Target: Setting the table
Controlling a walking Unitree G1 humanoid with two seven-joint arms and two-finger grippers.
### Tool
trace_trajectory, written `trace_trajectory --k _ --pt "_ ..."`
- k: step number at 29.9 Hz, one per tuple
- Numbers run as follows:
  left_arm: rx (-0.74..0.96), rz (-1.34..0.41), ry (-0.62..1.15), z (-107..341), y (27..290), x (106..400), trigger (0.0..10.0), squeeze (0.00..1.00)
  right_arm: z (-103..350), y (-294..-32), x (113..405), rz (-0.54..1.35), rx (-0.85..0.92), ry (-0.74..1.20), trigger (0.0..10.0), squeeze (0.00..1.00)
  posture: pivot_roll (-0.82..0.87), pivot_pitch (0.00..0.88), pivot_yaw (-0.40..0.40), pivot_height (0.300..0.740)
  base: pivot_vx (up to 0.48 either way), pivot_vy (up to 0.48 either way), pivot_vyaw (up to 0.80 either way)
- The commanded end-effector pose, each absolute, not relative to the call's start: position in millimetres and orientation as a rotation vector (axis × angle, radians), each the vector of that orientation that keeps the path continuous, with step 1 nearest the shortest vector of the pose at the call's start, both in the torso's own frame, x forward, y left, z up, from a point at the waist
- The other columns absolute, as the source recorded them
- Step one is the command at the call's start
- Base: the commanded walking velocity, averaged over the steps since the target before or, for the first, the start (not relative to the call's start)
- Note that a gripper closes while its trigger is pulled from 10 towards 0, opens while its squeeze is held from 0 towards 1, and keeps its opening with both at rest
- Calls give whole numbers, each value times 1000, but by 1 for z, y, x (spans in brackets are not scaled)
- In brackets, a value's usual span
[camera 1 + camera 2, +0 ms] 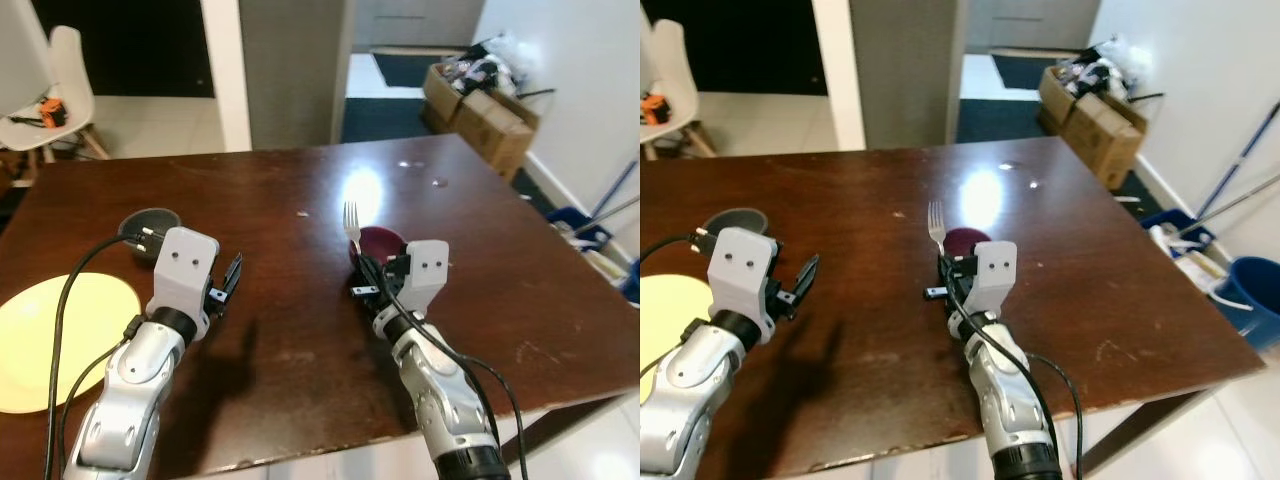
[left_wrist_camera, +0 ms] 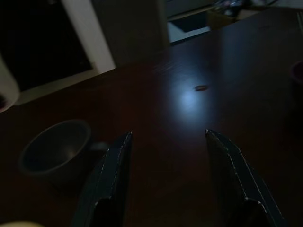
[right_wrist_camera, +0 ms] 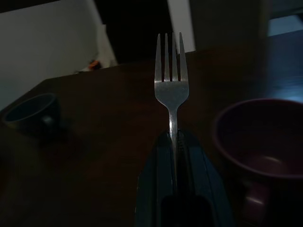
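My right gripper (image 1: 366,272) is shut on a silver fork (image 1: 352,226), holding it by the handle with the tines pointing up; the fork (image 3: 171,90) stands upright between the closed fingers (image 3: 161,165). Just behind and right of it sits a maroon cup (image 1: 385,242) on the dark wooden table (image 1: 300,190). My left gripper (image 1: 230,280) hovers open over the table's left half, with nothing between its fingers (image 2: 113,170). A dark grey cup (image 1: 152,228) sits just beyond it, and a yellow plate (image 1: 60,335) lies at the table's left front.
A white chair (image 1: 45,90) stands beyond the table's far left corner. Cardboard boxes (image 1: 480,110) sit on the floor at the far right, and a blue bucket (image 1: 1248,295) stands by the right wall. Small crumbs (image 1: 303,213) dot the tabletop.
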State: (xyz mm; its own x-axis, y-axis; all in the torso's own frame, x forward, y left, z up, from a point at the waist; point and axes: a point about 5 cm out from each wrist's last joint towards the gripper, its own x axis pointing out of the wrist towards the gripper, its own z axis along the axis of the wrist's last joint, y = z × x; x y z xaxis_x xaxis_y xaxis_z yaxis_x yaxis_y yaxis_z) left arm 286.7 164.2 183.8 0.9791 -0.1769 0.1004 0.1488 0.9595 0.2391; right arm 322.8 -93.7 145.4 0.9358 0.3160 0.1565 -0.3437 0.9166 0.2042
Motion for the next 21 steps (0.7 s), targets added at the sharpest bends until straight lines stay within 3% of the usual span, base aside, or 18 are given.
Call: trace_trajectory --k 1,15,21 --pt "245 -158 -110 181 165 287 10000 0 143 -94 323 329 232 -115 10000 0 93 24 64 740 0 0 781" --pt "250 -159 -103 180 165 287 10000 0 142 -96 323 309 234 -109 10000 0 93 26 69 740 0 0 771" --pt "252 -158 -98 179 164 289 10000 0 143 -98 324 290 247 -111 10000 0 90 27 69 740 0 0 0"
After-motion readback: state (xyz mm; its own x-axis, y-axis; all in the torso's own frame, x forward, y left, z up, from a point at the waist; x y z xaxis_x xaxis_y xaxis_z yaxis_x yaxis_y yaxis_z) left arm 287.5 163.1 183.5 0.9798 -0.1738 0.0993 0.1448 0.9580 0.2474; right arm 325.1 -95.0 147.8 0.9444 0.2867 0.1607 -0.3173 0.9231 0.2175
